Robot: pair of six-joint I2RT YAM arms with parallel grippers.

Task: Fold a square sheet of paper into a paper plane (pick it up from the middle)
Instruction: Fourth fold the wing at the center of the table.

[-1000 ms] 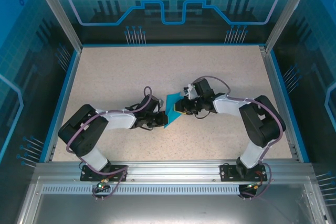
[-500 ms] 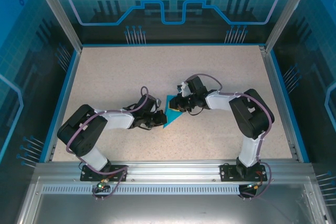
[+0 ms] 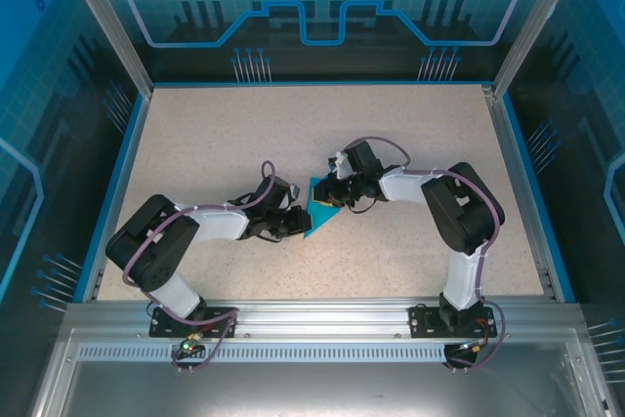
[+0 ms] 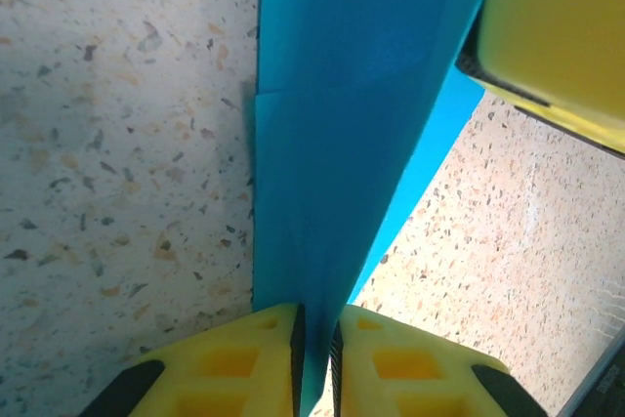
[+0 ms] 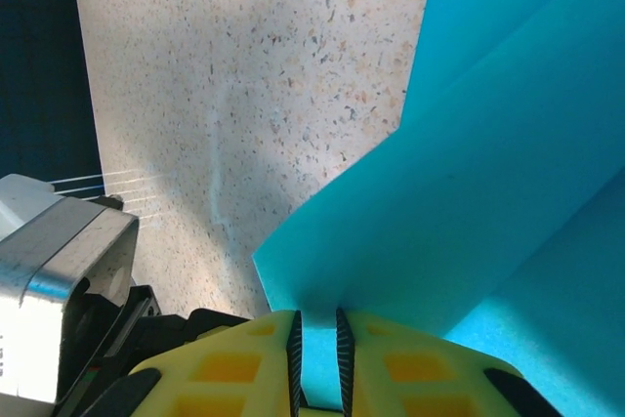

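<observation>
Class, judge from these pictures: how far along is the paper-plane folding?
Done: the thin cyan-blue paper sheet already carries folds, with layered flaps visible. In hand: nothing; left gripper and right gripper are each slightly open at the paper. To do: not yet a narrow pointed dart; more folds remain.

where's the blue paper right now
In the top view the folded blue paper is near the middle of the table, its near tip between the left claw's open fingers and its far part at the right claw.
</observation>
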